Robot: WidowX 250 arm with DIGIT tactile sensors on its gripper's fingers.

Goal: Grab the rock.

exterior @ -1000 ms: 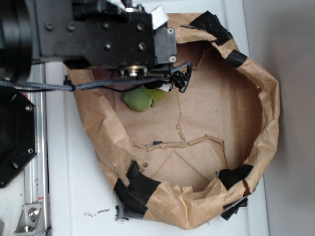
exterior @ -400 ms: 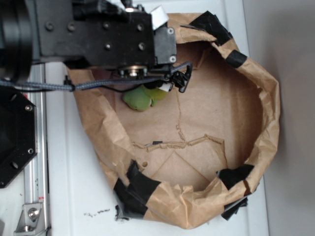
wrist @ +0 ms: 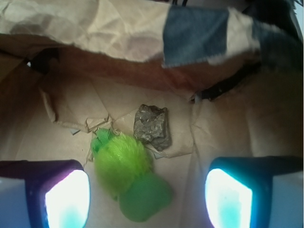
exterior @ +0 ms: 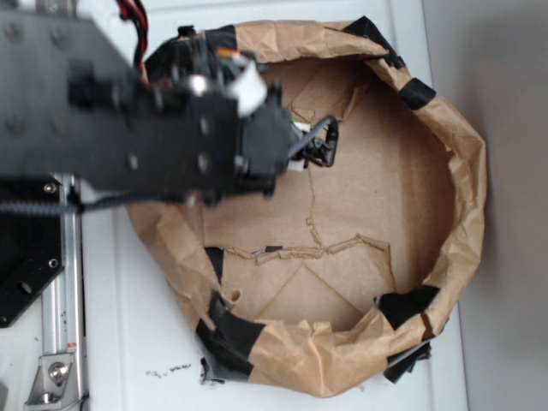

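In the wrist view the rock, a small dark, rough, angular chunk, lies on the brown paper floor of the bag, just beyond a fuzzy yellow-green plush toy that touches its near left side. My gripper is open, its two glowing fingertips wide apart, with the toy between them and the rock farther ahead. In the exterior view the arm and gripper hang over the bag's upper left part and hide both rock and toy.
The brown paper bag, rolled down and patched with black tape, rings the work area with raised crumpled walls. A taped wall rises just behind the rock. A metal rail runs along the left.
The arm has swung down and over the bag's upper left, now covering the green toy that showed in the earlier exterior frames. The bag's left wall has shifted a little.
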